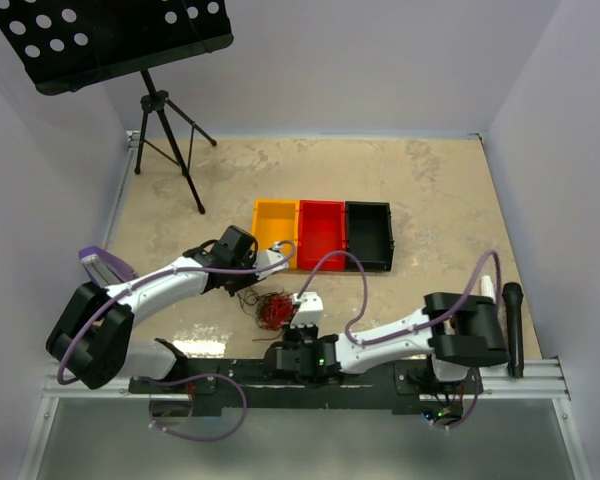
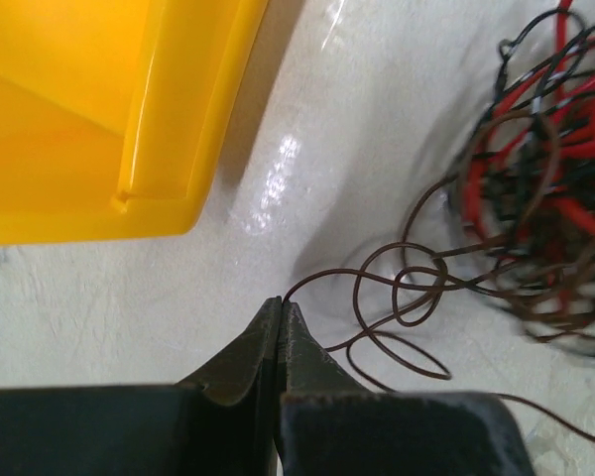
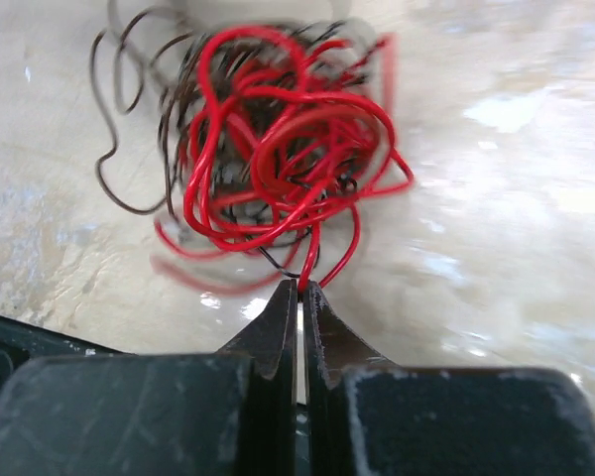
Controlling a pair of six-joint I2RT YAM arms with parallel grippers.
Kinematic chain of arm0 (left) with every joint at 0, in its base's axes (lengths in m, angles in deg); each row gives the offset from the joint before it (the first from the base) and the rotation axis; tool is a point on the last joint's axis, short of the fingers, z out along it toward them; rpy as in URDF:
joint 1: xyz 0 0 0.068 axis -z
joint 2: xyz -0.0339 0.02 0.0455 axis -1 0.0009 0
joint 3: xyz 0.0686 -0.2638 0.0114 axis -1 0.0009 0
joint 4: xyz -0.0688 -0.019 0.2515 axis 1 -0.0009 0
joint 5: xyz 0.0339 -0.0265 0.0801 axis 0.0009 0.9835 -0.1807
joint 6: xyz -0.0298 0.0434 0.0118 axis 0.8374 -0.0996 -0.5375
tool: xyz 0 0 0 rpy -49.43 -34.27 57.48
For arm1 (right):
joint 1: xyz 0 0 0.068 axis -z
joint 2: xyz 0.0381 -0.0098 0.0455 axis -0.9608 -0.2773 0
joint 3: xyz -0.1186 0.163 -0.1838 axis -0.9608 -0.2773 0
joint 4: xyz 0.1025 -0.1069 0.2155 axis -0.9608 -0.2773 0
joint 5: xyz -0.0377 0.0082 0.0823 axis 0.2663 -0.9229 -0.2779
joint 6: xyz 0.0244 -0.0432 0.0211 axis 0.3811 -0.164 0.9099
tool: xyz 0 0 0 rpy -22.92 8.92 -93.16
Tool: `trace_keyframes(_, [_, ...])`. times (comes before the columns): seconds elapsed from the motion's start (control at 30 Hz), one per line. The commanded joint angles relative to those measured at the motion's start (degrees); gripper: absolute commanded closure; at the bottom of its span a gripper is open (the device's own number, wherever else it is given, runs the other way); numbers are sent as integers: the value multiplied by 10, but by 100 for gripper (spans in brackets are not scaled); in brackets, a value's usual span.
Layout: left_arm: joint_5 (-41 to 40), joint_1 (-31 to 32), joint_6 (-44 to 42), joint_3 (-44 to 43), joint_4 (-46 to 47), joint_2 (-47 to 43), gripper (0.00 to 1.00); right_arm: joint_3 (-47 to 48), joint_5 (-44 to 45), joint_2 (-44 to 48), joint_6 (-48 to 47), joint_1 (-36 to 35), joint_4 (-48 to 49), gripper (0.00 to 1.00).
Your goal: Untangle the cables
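Observation:
A tangle of thin red and dark cables (image 1: 271, 309) lies on the table between my two grippers. In the left wrist view my left gripper (image 2: 281, 303) is shut on the end of a dark brown cable (image 2: 407, 288) that loops back into the tangle (image 2: 550, 169). In the right wrist view my right gripper (image 3: 299, 287) is shut on a red cable (image 3: 312, 253) at the near edge of the red and dark bundle (image 3: 268, 149). In the top view the left gripper (image 1: 248, 283) is left of the tangle and the right gripper (image 1: 302, 318) is right of it.
Three open bins stand behind the tangle: orange (image 1: 275, 232), red (image 1: 321, 234) and black (image 1: 369, 236). The orange bin's corner (image 2: 159, 129) is close to my left gripper. A music stand tripod (image 1: 170, 135) stands at the back left.

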State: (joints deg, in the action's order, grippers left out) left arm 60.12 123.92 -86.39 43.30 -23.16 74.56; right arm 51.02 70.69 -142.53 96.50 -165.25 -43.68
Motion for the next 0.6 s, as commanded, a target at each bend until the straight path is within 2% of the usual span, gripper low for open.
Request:
trace_keyframes(0.0, [-35, -29, 3, -20, -28, -5, 100, -34, 29, 99, 126, 3, -121, 100])
trace_keyframes(0.17, [31, -113, -3, -41, -54, -49, 100, -40, 40, 187, 233, 3, -267, 100])
trace_keyframes(0.23, [33, -130, -7, -44, -60, -71, 100, -39, 48, 221, 267, 2, -316, 100])
trace_keyframes(0.47, [26, -151, -22, -33, -69, -120, 100, -35, 63, 327, 349, 2, -445, 100])
trace_keyframes(0.57, [-2, -157, -22, -33, -60, -119, 100, -38, 65, 359, 338, 2, -460, 100])
